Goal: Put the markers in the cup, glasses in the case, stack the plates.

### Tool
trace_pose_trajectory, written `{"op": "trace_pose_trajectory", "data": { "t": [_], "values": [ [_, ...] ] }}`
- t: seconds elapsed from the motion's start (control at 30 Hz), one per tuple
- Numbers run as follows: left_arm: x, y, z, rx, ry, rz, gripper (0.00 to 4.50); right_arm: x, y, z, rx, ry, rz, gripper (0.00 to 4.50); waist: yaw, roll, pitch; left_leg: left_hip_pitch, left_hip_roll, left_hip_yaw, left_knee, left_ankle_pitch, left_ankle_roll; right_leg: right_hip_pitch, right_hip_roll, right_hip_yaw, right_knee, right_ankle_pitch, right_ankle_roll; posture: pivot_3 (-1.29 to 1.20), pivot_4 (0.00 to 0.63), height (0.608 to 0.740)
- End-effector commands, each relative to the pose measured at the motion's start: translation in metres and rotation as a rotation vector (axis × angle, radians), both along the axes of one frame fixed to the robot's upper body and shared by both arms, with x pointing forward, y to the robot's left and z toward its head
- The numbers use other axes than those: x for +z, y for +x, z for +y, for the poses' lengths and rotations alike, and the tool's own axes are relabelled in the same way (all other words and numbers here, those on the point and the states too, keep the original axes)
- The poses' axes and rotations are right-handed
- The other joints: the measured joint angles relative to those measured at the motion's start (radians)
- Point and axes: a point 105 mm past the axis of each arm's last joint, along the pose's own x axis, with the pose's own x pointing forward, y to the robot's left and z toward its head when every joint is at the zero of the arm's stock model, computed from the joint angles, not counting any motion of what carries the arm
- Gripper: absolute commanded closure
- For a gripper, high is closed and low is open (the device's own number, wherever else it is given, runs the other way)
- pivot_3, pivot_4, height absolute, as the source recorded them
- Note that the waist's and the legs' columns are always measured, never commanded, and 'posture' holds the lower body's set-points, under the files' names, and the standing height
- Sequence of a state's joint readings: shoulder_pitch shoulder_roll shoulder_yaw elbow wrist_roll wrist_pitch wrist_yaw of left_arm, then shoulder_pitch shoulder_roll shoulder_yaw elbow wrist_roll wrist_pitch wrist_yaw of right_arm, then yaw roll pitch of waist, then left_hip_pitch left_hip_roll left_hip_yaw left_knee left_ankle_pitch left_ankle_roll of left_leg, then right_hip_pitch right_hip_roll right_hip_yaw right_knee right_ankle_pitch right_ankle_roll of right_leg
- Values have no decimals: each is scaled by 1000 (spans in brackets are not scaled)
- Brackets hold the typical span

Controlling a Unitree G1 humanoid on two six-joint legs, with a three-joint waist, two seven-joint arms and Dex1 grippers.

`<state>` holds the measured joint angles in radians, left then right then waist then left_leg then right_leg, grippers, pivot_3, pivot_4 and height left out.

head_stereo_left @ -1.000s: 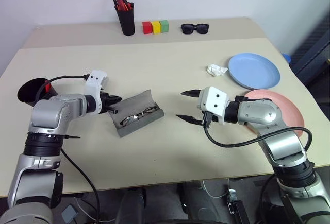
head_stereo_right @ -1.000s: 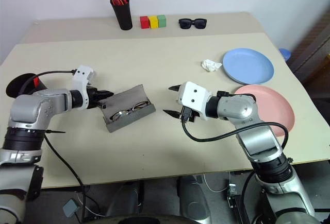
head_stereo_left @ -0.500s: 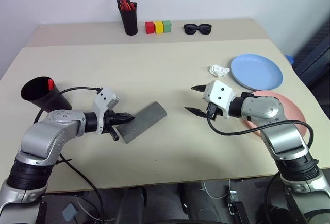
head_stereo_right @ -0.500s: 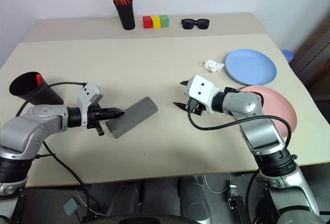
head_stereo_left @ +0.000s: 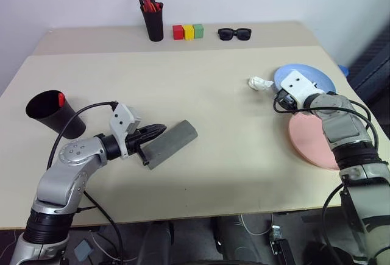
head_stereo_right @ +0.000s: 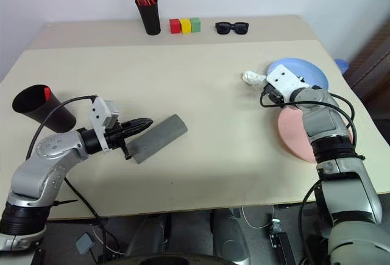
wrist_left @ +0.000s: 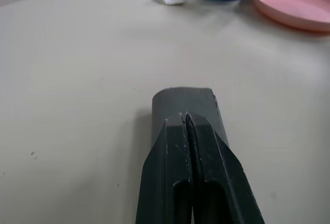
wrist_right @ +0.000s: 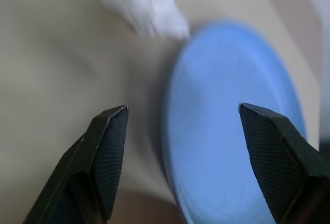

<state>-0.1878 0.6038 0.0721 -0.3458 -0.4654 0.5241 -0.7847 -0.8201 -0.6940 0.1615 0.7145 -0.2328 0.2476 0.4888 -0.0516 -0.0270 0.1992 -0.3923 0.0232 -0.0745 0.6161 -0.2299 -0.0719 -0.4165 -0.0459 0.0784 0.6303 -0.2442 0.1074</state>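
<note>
Beige tabletop (head_stereo_left: 201, 100) against a white wall. Grey case (head_stereo_left: 172, 144) lies closed, near left of centre; no glasses visible outside it, so that step reads as done. Left gripper (head_stereo_left: 155, 130), jaws clenched on nothing, tips touching or just beside the case's near-left end. Black cup (head_stereo_left: 50, 112) at the left edge shows a red-orange tip at its rim; markers judged in. Plates not yet stacked: blue plate (head_stereo_left: 304, 77) far right, pink plate (head_stereo_left: 311, 142) just nearer. Right gripper (wrist_right: 180, 157), jaws released and wide, over the blue plate's left rim beside a crumpled white wad (head_stereo_left: 258, 83).
</note>
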Motion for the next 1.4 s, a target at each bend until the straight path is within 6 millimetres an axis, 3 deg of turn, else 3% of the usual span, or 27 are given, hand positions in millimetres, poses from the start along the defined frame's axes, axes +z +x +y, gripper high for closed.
{"op": "trace_pose_trajectory", "data": {
  "t": [0.03,0.13,0.3,0.4,0.5,0.6,0.67,0.87,0.93,1.0,1.03,1.13,1.23,1.3,1.4],
  "values": [
    [11,-3,-3,-8,-17,-56,4471,3,11,-2,-9,-14,-43,1043,-6,0,0,0,0,0,0,0,0,0,0,0,0,1,1,0,150,740],
    [11,-3,-3,5,-17,-58,4500,2,15,-3,-17,-15,-59,1916,-17,0,0,0,0,0,0,0,0,0,0,0,0,1,2,0,150,740],
    [10,-2,-3,15,-18,-60,4500,4,18,1,-2,-2,-82,4422,-18,0,0,0,0,0,0,0,0,0,0,0,0,1,2,0,150,740],
    [10,-1,-2,19,-20,-62,4500,10,19,4,22,-15,-116,4422,-19,0,0,0,0,0,0,0,0,0,0,0,1,1,2,0,150,740],
    [15,2,0,31,-57,-66,4500,39,16,8,102,-133,-229,4422,-19,2,1,0,0,0,0,0,0,0,0,0,1,1,2,0,150,740],
    [17,5,2,19,-53,-92,4500,73,-10,12,198,-96,-293,4422,-10,4,2,-1,0,-1,0,0,0,0,0,0,1,1,3,0,150,740],
    [11,4,2,8,-20,-98,4500,79,-34,8,228,-68,-262,4422,-1,4,2,0,0,-1,-1,0,0,0,0,0,1,0,4,0,150,740],
    [2,10,11,25,-13,-74,4500,58,-117,-19,238,-129,5,4422,19,5,2,0,0,-1,1,0,1,3,0,-1,-1,-3,1,0,150,740],
    [0,14,12,29,-24,-67,4500,45,-144,-18,260,-108,108,4422,24,5,1,1,0,0,4,0,1,4,0,-1,0,-3,1,0,150,740],
    [-2,16,10,25,-24,-64,4500,33,-158,-12,286,-53,185,4422,11,5,1,2,0,0,6,-1,1,6,0,0,0,-3,1,0,150,740],
    [-4,16,9,18,-24,-62,4500,27,-163,-7,297,-4,221,4147,3,5,1,2,0,1,7,-1,1,6,0,0,0,-3,1,0,150,740],
    [-6,17,7,11,-20,-65,4500,23,-161,2,310,-28,221,3042,-11,5,1,3,0,3,12,-1,1,8,0,1,0,-2,4,0,150,740],
    [-6,18,8,20,-22,-71,4500,36,-135,21,357,-26,81,1515,-22,4,1,3,0,3,14,-1,1,8,0,2,0,-2,3,0,150,740],
    [-7,19,9,27,-19,-77,4500,40,-107,40,387,35,-13,1515,-24,4,1,3,1,4,13,-1,1,8,0,2,0,-1,3,0,150,740],
    [-6,20,9,43,-18,-86,4500,37,-67,52,350,72,-88,1515,-18,3,0,3,1,3,11,-1,1,7,1,2,0,0,0,0,150,740]
  ]
}}
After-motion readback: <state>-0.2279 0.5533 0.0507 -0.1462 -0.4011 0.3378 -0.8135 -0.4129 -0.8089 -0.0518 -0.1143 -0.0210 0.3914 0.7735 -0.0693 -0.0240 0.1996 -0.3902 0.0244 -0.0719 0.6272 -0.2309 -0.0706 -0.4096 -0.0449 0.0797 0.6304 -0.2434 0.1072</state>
